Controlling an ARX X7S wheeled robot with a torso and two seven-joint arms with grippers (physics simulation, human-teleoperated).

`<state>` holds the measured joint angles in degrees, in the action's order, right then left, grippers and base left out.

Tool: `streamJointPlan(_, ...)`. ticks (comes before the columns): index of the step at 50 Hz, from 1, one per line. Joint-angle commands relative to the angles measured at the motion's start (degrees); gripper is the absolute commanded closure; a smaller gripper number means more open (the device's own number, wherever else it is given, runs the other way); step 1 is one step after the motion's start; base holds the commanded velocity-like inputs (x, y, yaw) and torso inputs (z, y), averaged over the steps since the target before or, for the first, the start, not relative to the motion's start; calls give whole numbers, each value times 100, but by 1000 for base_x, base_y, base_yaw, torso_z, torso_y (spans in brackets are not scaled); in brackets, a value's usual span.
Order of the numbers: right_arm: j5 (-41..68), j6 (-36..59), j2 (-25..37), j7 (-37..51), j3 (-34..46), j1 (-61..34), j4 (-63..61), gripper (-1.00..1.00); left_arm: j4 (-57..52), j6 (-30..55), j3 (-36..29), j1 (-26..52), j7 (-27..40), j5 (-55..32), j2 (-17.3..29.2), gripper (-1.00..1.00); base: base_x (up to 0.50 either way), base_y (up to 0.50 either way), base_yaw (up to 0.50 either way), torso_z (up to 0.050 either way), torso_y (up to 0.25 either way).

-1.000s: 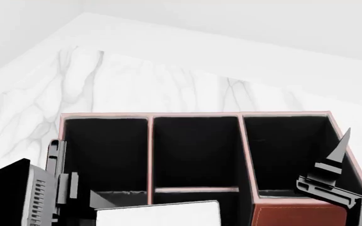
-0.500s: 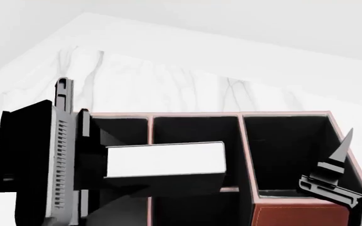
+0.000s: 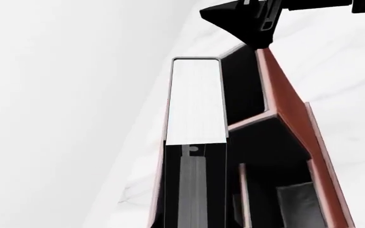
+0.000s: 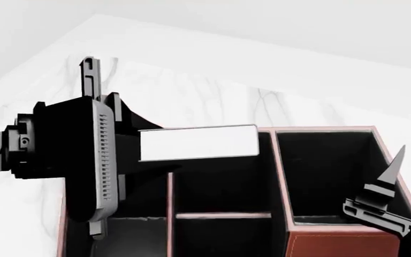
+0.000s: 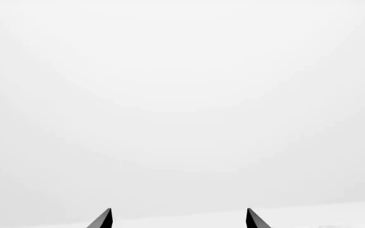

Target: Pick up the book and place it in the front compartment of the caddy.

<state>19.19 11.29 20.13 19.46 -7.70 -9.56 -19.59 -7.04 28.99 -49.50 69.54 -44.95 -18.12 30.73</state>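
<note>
My left gripper [image 4: 145, 147] is shut on the book [image 4: 198, 143], held flat with its white page edges facing the head camera. The book hangs over the back of the caddy [image 4: 334, 243], above the left and middle columns. The front compartment [image 4: 223, 184] is the black-lined middle section on the near side of the low pink cross divider [image 4: 223, 216]. In the left wrist view the book [image 3: 197, 102] sticks out ahead of my fingers [image 3: 192, 190], with the caddy [image 3: 290, 109] beside it. My right gripper [image 4: 387, 176] is open and empty by the caddy's right wall; its two tips stand apart in the right wrist view [image 5: 178, 218].
The caddy stands on a white marble table [image 4: 191, 91] whose far edge meets a plain white background. The caddy's right section [image 4: 327, 171] is black-lined. The right gripper shows in the left wrist view [image 3: 258, 19].
My left gripper has carried the book up and away from me, from the near edge of the caddy to above its back part. The right gripper has barely moved.
</note>
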Motion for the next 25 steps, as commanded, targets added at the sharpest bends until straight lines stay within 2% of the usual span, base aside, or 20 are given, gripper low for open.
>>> streamJointPlan(1,-9,-37,18,14,7,-5,12,-100,622,-985,53,-80,110,229,-183,100,0,0,0,0,0)
streamJointPlan(25,-6,-71,42,46,23,-46,105,-100,1740,-1358,101,-59,-198,-41,-595,100,0,0,0,1,1)
